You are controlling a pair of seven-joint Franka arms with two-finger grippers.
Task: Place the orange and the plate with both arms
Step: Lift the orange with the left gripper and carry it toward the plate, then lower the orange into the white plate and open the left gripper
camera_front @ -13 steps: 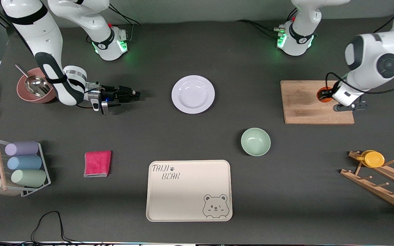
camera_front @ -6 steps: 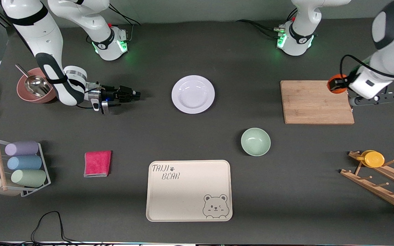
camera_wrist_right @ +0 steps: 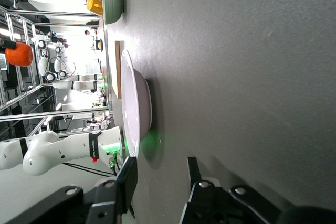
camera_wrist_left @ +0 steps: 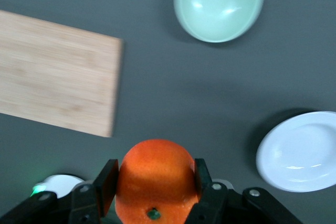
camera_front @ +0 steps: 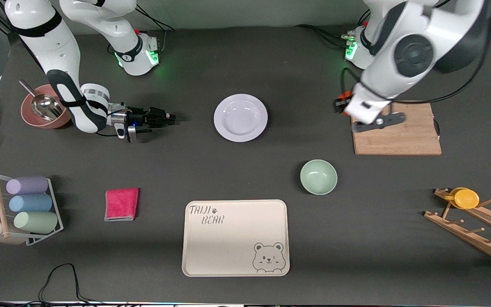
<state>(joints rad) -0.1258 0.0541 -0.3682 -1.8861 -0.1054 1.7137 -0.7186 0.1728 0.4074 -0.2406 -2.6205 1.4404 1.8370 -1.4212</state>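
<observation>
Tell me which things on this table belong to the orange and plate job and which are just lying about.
Part of the job:
- small round orange fruit, held in the left gripper above the table
- round white shallow plate, with the open right gripper low beside it

Just lying about:
- pale green bowl
- bamboo cutting board
- beige bear tray
- pink folded cloth
- yellow mug on the wooden rack

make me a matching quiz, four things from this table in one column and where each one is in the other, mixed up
Things:
1. orange
2. plate
3. scoop
4. yellow mug

Places:
A. on the wooden rack
B. in the left gripper
C. in the pink bowl
D. on the bare table, in front of the open right gripper

Pairs: 1-B, 2-D, 3-C, 4-A
</observation>
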